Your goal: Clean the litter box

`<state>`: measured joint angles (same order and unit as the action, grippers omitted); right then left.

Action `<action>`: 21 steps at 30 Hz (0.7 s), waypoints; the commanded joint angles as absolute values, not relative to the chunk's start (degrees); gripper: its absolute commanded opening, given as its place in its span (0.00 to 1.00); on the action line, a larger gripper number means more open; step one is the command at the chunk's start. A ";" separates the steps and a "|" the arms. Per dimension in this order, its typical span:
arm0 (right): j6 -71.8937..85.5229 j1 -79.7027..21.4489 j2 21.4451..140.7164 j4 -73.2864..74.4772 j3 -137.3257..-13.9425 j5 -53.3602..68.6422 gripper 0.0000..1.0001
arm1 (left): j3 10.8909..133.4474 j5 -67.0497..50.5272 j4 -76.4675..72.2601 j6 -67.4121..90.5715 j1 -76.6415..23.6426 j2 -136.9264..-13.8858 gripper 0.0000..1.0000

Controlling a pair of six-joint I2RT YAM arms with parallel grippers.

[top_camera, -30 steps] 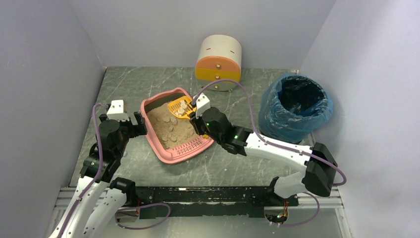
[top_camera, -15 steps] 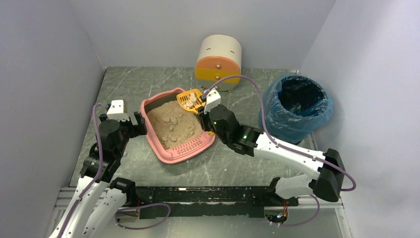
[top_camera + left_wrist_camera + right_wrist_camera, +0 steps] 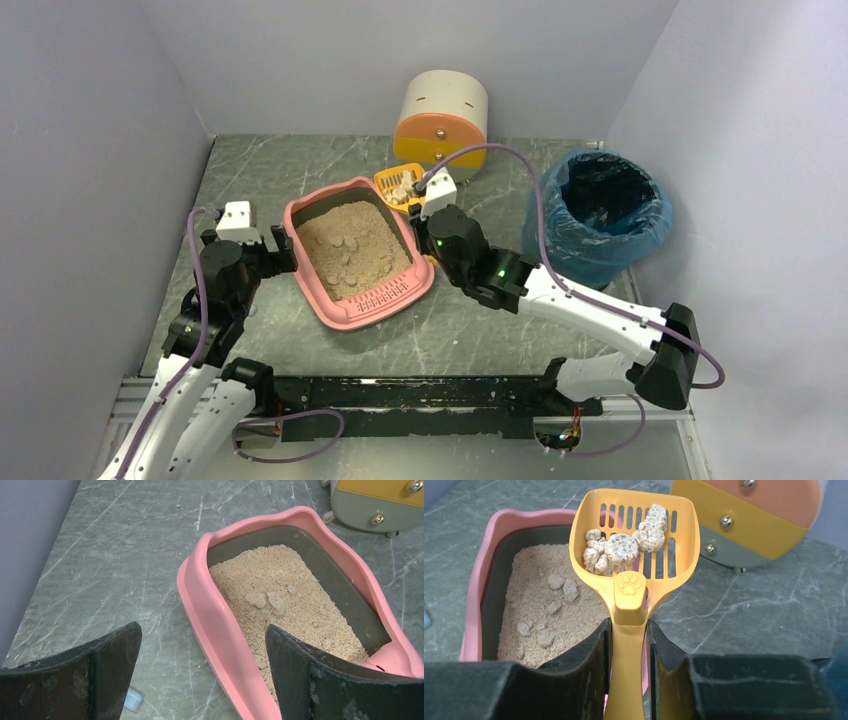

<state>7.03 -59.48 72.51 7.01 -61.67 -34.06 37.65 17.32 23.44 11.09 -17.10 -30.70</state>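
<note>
Two hands are in view. The left hand (image 3: pixel 202 632) is spread wide and holds nothing; it sits just beside the left rim of the one litter box (image 3: pixel 347 311). This pink tray rests on the grey bench (image 3: pixel 260 170) between the two arms and holds beige litter with several clumps on the surface. The right hand (image 3: pixel 629 630) is clamped on the handle of one yellow slotted scoop (image 3: pixel 629 597). The scoop head is raised over the far right corner of the tray and carries at least four pale clumps (image 3: pixel 620 549). Beyond it stands one cream-and-orange drawer unit (image 3: pixel 441 125). One blue-lined bin (image 3: pixel 598 215) stands at the right.
</note>
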 commanded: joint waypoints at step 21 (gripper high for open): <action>11.78 -46.56 70.30 22.10 -75.92 -41.09 0.00 | 37.18 15.19 21.38 10.63 -17.31 -30.43 0.98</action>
